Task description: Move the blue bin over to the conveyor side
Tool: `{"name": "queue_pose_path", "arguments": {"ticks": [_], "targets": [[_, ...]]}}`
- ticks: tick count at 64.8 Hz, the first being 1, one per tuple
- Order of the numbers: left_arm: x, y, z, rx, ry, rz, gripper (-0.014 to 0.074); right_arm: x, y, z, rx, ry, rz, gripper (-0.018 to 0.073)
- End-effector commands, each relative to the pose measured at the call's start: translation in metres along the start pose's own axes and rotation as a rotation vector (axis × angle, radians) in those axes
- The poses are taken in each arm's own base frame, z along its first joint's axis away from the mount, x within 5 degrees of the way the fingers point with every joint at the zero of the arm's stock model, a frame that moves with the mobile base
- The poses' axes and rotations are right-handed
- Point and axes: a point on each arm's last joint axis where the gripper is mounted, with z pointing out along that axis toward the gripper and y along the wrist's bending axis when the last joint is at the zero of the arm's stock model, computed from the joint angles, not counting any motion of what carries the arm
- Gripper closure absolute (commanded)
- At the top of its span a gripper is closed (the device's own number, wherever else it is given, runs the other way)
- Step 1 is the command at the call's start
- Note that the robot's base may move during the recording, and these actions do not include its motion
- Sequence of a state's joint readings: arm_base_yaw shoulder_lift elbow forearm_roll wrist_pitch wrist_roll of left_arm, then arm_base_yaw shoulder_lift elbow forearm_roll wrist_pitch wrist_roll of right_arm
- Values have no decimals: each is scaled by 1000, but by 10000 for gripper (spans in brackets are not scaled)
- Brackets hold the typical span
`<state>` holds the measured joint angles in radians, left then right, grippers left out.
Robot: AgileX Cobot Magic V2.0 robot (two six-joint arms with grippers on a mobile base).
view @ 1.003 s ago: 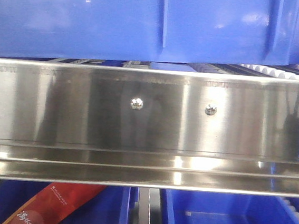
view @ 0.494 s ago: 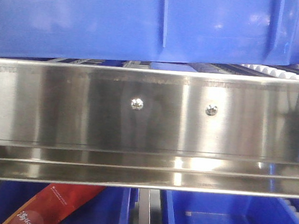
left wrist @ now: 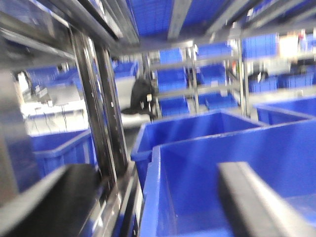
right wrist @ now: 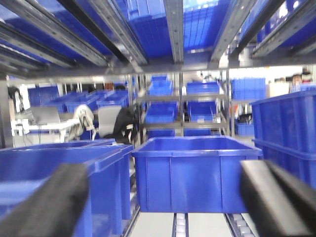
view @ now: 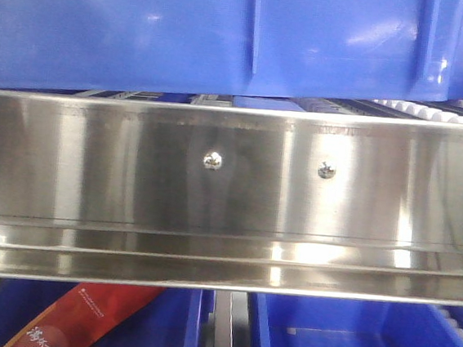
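Noted: large glossy blue ribbed plastic bin (view: 147, 26) sits just above and behind the shiny stainless-steel rail (view: 231, 182); judged stiff, slick-walled and bulky, best gripped at its rim by both arms; left gripper (left wrist: 153, 207) and right gripper (right wrist: 165, 202) gape wide, empty.

Warehouse: steel racks (right wrist: 175, 29), blue crates (right wrist: 196, 173)
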<state>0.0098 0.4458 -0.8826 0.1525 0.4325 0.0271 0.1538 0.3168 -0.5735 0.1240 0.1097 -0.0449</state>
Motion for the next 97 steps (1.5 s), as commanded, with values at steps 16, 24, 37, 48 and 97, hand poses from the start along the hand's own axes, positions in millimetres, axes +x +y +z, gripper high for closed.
{"name": "queue_pose_path", "arguments": {"ticks": [16, 24, 37, 48, 97], "targets": [[-21, -1, 43, 49, 264, -83, 17, -46, 21, 72, -140, 172, 17, 8], [-30, 1, 59, 30, 326, -60, 17, -57, 42, 102, -251, 301, 13, 8], [-49, 3, 83, 20, 407, -59, 17, -79, 71, 152, -345, 501, -24, 9], [-53, 1, 106, 22, 495, -61, 17, -88, 80, 187, -330, 687, -72, 9], [-22, 28, 193, 30, 799, -156, 17, -78, 78, 229, -159, 870, -109, 9]]}}
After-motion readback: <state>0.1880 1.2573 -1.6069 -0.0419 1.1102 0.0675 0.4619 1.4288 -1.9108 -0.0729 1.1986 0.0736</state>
